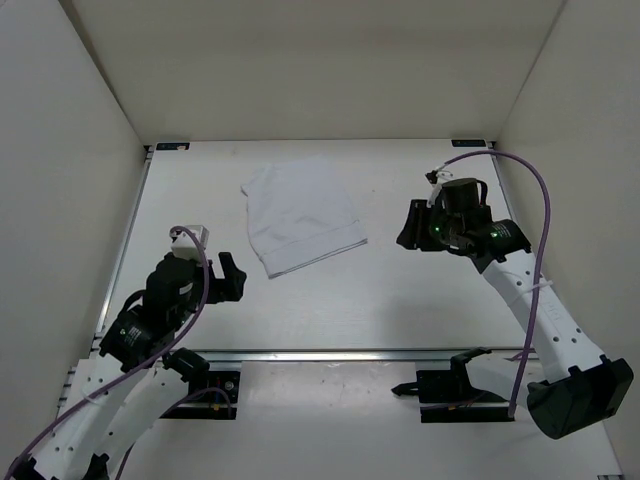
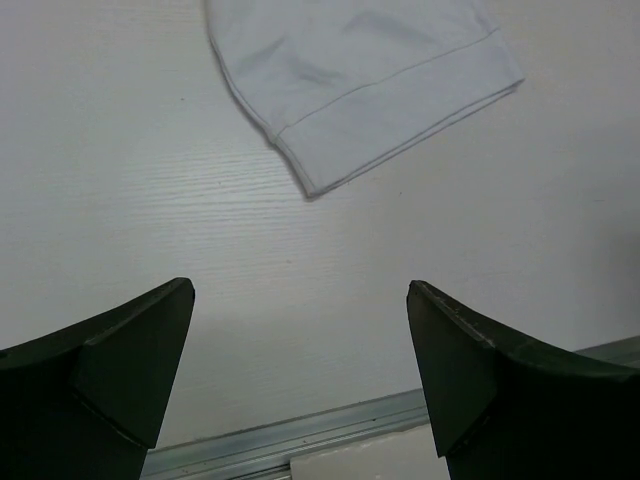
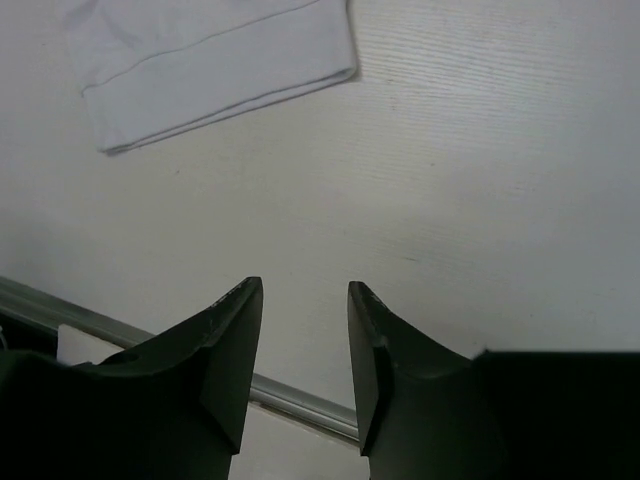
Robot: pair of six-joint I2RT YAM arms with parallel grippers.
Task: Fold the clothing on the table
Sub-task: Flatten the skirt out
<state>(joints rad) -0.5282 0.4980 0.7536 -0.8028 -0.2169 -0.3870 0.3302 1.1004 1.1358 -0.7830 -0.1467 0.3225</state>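
Observation:
The clothing (image 1: 303,217) is a white garment folded into a compact shape, lying flat on the table (image 1: 400,310) at the back centre, its stitched hem band toward the front. My left gripper (image 1: 232,278) hovers over bare table, left of and nearer than the clothing, and is wide open and empty. In the left wrist view the clothing (image 2: 360,70) lies well beyond the left gripper (image 2: 300,287). My right gripper (image 1: 410,228) is to the clothing's right, apart from it. In the right wrist view the right gripper (image 3: 305,285) stands partly open and empty, the clothing (image 3: 210,60) far ahead at upper left.
A metal rail (image 1: 350,353) runs along the table's near edge, with another rail (image 1: 125,240) down the left side. Upright white walls (image 1: 60,130) enclose the left, back and right. The arm bases (image 1: 450,390) sit just in front of the near rail.

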